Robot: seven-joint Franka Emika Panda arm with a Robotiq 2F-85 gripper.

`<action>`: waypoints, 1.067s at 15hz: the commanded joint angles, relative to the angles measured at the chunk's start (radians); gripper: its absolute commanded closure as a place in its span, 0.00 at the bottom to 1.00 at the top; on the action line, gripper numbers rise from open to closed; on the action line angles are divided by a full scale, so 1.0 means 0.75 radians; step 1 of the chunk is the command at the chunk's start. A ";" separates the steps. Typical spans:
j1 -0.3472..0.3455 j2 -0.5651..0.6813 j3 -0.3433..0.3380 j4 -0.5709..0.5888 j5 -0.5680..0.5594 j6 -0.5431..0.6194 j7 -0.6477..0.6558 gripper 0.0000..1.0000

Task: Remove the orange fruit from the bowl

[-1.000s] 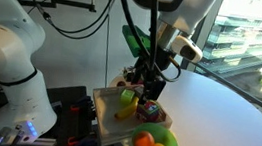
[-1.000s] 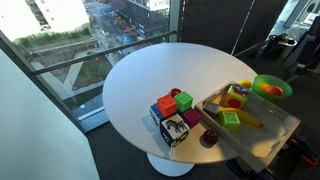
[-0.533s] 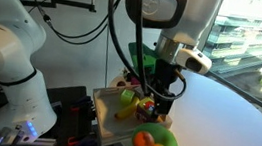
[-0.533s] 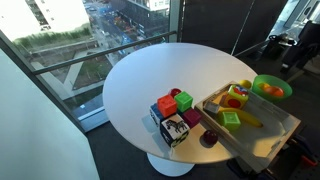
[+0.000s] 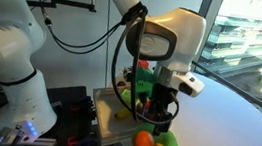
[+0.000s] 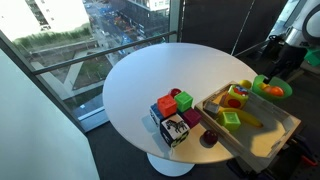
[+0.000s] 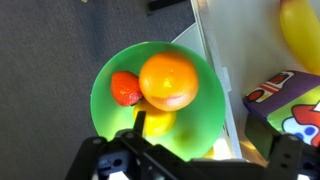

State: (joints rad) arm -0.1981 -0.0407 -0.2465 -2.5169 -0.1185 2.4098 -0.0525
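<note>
Three fruits crowd the bowl (image 7: 104, 66) by the worktop edge, so w/ tool (image 7: 200, 158) spread open, drop straight over the orange fruit (image 7: 168, 80) on top, clear of red fruit (image 7: 124, 89) & yellow fruit (image 7: 160, 123), pinch gently.

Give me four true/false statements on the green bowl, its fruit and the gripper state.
1. The deep orange round fruit lies in the lime-green round plastic bowl. True.
2. The gripper is shut on the orange fruit. False: it is open above the bowl and holds nothing.
3. A small red fruit lies beside the orange fruit in the bowl. True.
4. The bowl stands inside the tan wooden tray. False: it stands outside, next to the tray.
</note>
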 commanded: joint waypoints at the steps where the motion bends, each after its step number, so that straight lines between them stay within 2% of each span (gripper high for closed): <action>1: -0.019 0.055 0.013 0.008 -0.097 0.069 0.121 0.00; 6: -0.018 0.107 0.001 0.017 -0.180 0.088 0.222 0.00; 16: -0.015 0.199 -0.023 0.046 -0.187 0.077 0.247 0.00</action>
State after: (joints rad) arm -0.2012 0.0844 -0.2599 -2.5065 -0.2303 2.4678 0.1033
